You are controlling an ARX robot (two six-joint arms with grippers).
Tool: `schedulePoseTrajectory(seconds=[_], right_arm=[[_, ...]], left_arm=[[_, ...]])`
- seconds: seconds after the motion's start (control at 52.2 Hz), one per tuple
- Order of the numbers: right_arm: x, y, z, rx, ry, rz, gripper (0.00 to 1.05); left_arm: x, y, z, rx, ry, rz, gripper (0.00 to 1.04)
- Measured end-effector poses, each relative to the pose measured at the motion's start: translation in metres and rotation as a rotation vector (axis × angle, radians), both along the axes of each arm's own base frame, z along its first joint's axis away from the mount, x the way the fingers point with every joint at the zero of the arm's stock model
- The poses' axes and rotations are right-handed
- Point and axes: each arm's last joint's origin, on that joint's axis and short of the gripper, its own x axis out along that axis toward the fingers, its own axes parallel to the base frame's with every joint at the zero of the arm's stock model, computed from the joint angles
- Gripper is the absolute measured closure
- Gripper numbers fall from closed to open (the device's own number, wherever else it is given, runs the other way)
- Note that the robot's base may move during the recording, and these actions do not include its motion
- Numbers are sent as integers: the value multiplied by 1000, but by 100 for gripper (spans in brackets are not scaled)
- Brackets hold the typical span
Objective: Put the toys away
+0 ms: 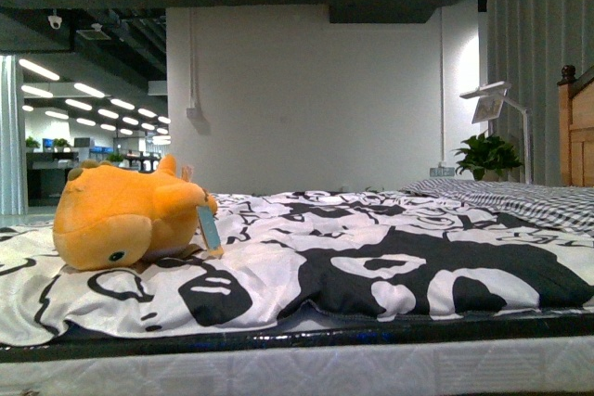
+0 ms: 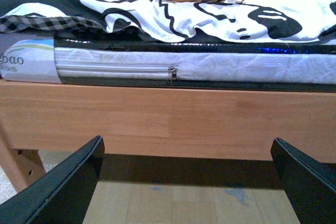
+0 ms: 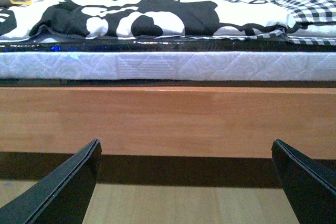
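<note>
Toy [image 1: 125, 220] atop patterned bedspread [image 1: 371, 266]

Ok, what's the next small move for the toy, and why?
Probably lift the left gripper toward the toy: it lies on the quilt on that side, while that gripper hangs open and low, facing the frame below the mattress.

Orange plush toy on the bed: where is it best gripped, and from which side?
Grip the plush toy across its rounded body, not by the thin tag or the stubby limbs. It lies low on the quilt near the bed's front edge, so it is probably best to come from the front and above with the left gripper, which is open and hangs below it.
</note>
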Motion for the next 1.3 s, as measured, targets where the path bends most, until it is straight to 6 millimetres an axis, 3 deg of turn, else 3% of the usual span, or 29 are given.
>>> schedulePoseTrajectory(seconds=[1.304], right_arm=[[0,0,0,0,0,-4,7]], left_arm=[[0,0,0,0,0,-2,6]])
